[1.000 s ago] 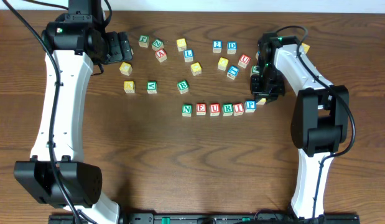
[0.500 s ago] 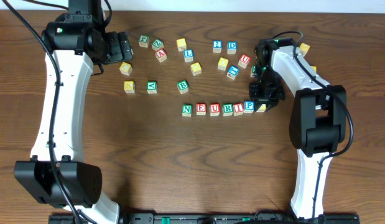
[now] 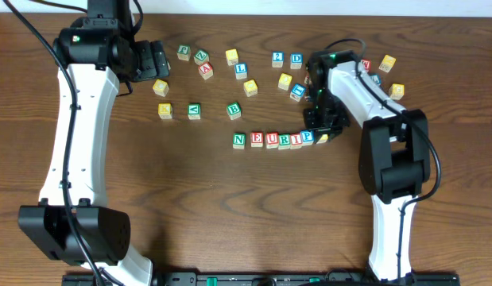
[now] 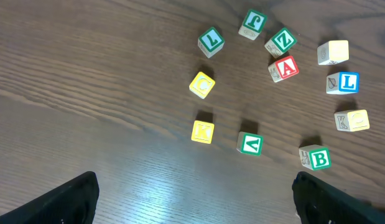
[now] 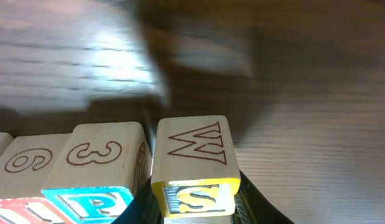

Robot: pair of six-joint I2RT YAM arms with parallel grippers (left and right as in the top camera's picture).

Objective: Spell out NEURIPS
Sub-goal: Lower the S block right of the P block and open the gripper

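Right tool (image 5: 192, 208), narrowly parted, pinches yellow S cube (image 5: 193, 165) at 3 o'clock end of NEURIP row (image 3: 273, 140), just beside P cube (image 5: 96, 202). Risk: sideways shove on release skews it. Left tool (image 4: 201, 205) gapes empty.

- The bare brown wooden table (image 3: 253, 206) lies open on the near side of the row of lettered wooden cubes (image 3: 273, 141), between the two arm bases.
- A clear strip runs between that row and the loose yellow K cube (image 3: 164, 110), green V cube (image 3: 195, 110) and green B cube (image 3: 234, 110).
- The row's right end is blocked. The right gripper (image 3: 322, 133) and its white arm (image 3: 353, 83) stand over it, fingers clasped on the yellow-faced S cube (image 5: 193, 171). Only a slit separates that cube from the blue P cube (image 5: 99, 162).
- Scattered loose cubes (image 3: 284, 81) crowd the far side, with narrow gaps between them.
- The left gripper (image 4: 195, 199) is spread wide over bare wood, with the K cube just ahead.
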